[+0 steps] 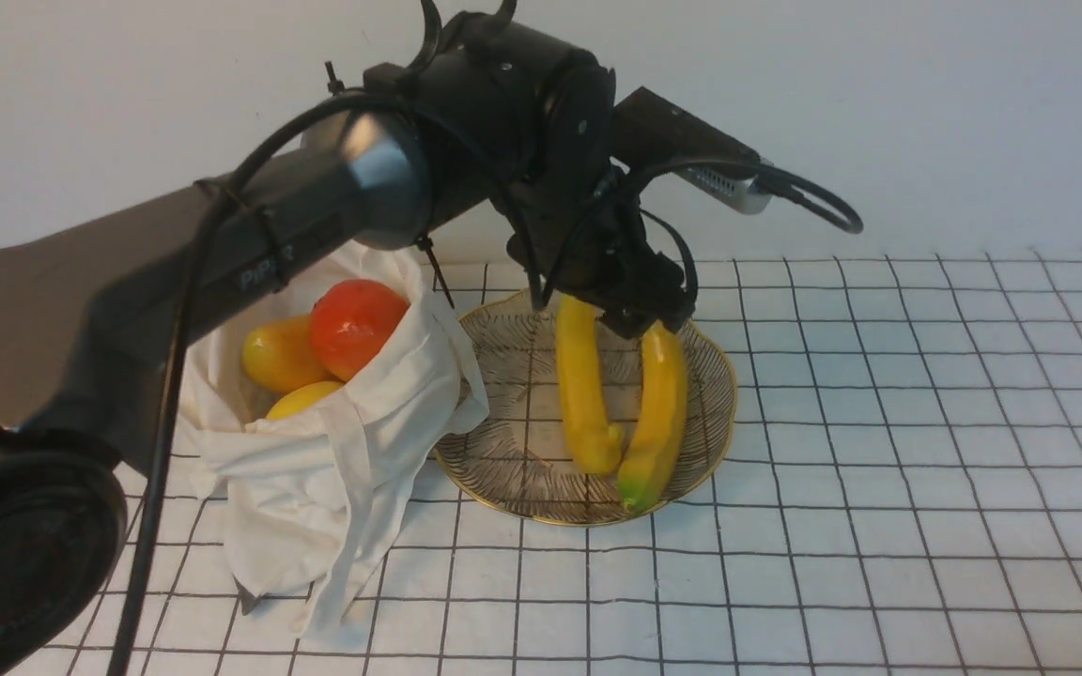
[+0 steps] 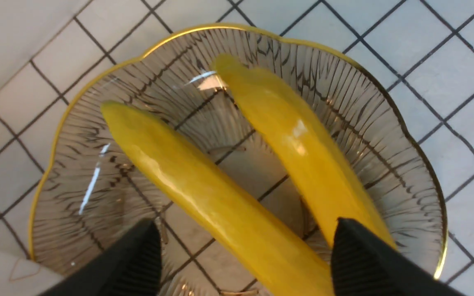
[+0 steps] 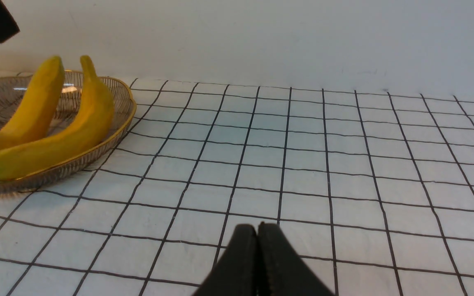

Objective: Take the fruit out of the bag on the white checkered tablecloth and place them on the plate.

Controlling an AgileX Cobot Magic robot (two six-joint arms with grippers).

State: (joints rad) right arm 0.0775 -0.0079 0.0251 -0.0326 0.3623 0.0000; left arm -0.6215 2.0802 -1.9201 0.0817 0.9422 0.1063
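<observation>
Two yellow bananas (image 1: 581, 385) (image 1: 658, 413) lie side by side in the amber glass plate (image 1: 503, 502) on the white checkered tablecloth (image 1: 879, 469). My left gripper (image 1: 640, 314) is open well above their far ends and holds nothing. In the left wrist view its fingers straddle one banana (image 2: 204, 193), with the other (image 2: 298, 139) beside it. The off-white bag (image 1: 316, 469) slumps left of the plate, holding a red-orange fruit (image 1: 353, 324) and two yellow-orange ovals (image 1: 273, 357) (image 1: 301, 399). My right gripper (image 3: 257, 225) is shut and empty over bare cloth, and is not in the front view.
A plain white wall backs the table. The bag's cloth touches the plate's left rim. In the right wrist view the plate (image 3: 117, 123) with both bananas sits far left, with checkered cloth stretching right.
</observation>
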